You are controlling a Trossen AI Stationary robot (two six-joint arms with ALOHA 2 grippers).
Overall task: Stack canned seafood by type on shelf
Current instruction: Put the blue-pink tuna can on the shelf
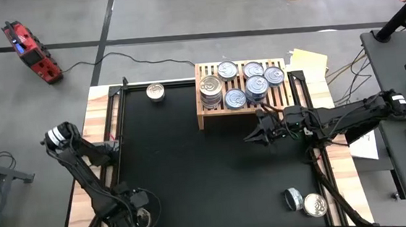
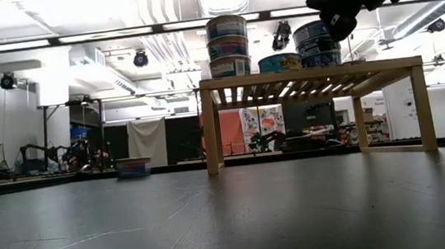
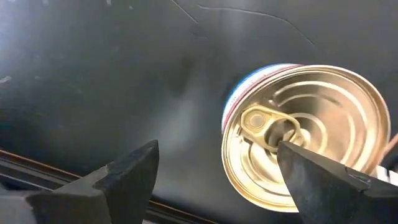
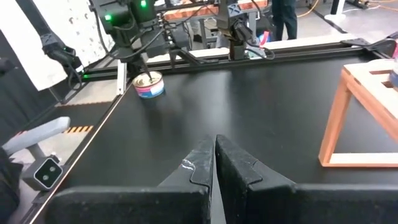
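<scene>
The light-wood shelf (image 1: 204,112) stands at the mat's far side and carries several silver-lidded tins (image 1: 257,87), some stacked; in the low view the stacks (image 2: 227,45) rise above its top (image 2: 308,74). My right gripper (image 1: 252,135) hovers shut and empty just in front of the shelf, high over the mat (image 2: 340,21). My left gripper (image 1: 140,218) is open at the near left corner over an upright tin with a blue and red label (image 3: 305,134). One fingertip (image 3: 311,174) is in front of that tin's lid. The right wrist view shows the same tin (image 4: 149,86) under the left gripper. My left gripper stands open over the pull-tab lid (image 3: 273,130) of the tin, coming from above. One finger is over the lid and the other over bare mat beside it. I cannot tell whether a finger touches the lid.
A lone tin (image 1: 156,92) sits on the mat's far left. Two more are at the near right corner, one on its side (image 1: 293,198) and one upright (image 1: 314,205). The black mat (image 1: 193,172) lies open between the arms. Wooden table borders and black rails frame it.
</scene>
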